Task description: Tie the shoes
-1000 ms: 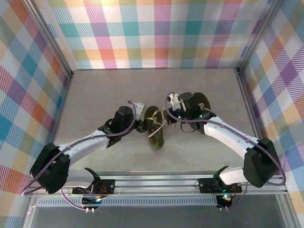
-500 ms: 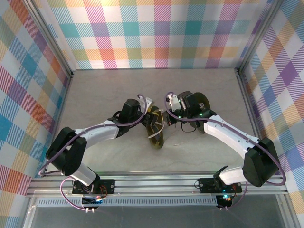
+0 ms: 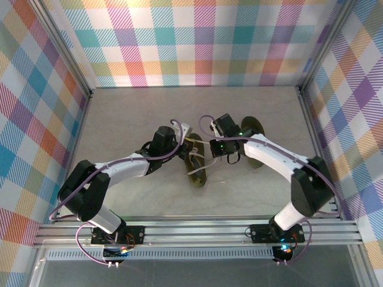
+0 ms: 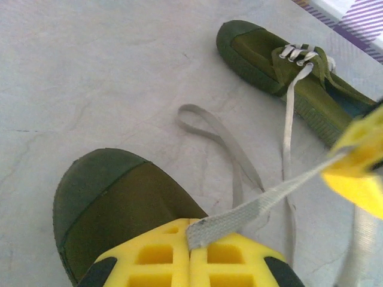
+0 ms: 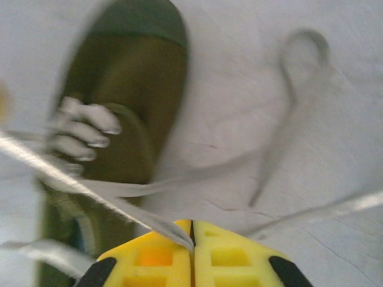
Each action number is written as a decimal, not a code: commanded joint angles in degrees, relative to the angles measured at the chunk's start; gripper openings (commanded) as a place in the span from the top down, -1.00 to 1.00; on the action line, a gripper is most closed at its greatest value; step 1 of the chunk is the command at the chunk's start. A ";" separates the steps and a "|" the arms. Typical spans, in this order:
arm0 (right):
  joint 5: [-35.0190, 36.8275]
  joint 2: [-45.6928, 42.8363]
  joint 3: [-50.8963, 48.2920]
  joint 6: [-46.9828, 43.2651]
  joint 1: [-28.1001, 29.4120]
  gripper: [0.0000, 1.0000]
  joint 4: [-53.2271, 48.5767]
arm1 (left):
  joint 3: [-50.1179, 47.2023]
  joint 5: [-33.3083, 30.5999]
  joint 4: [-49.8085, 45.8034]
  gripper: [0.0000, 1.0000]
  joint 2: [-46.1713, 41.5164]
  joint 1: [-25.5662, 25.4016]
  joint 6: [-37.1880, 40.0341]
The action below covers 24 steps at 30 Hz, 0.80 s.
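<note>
Step in hand: working lace of shoe at mid tabletop; second shoe lies right of it, farther back.
Left gripper clamped on lace end.
Right gripper pinches lace too, strand taut.
Next, likely: cross strands under tension without dragging shoe.

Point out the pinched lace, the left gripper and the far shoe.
lace (image 4: pixel 266 198): left wrist view, taut stretch.
left gripper (image 4: pixel 191 242): left wrist view, fingertip seam.
far shoe (image 4: pixel 242 45): left wrist view, toe.

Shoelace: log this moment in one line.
left gripper: shut on lace | right gripper: shut on lace | lace: stretched between grippers | loose lace loop: lying on table
</note>
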 commanded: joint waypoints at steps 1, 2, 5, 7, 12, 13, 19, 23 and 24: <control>12.87 3.24 1.00 4.10 -0.24 0.71 -10.78 | -1.08 0.33 2.55 1.00 -1.96 1.03 -1.86; 14.04 3.79 0.73 5.04 -0.28 0.69 -11.82 | -1.11 0.94 2.55 1.00 -1.87 1.05 -2.02; 17.04 3.64 -0.54 7.32 -0.41 0.59 -14.69 | -1.02 2.43 2.37 1.00 -1.53 1.04 -2.58; 17.86 2.93 -1.59 8.28 -0.78 0.54 -16.07 | -1.13 2.74 2.29 1.00 -1.43 1.03 -3.12; 15.16 -0.28 -3.76 6.98 -1.43 0.40 -16.86 | -0.89 4.23 1.26 1.00 -1.52 1.02 -3.10; 13.04 -1.60 -4.38 6.05 -1.51 0.33 -15.54 | -0.77 4.97 0.87 1.00 -1.52 1.01 -2.80; 4.17 -6.30 -5.35 7.31 -3.88 0.11 -5.66 | -1.56 11.11 1.09 1.00 -1.34 0.95 -1.00; -0.37 0.91 -1.52 8.16 -5.08 0.11 -1.38 | -2.73 13.05 2.87 1.00 -1.91 0.86 -0.79; -0.78 3.64 -0.01 8.65 -5.71 0.13 -1.33 | -2.78 12.86 2.75 1.00 -1.96 0.86 -0.78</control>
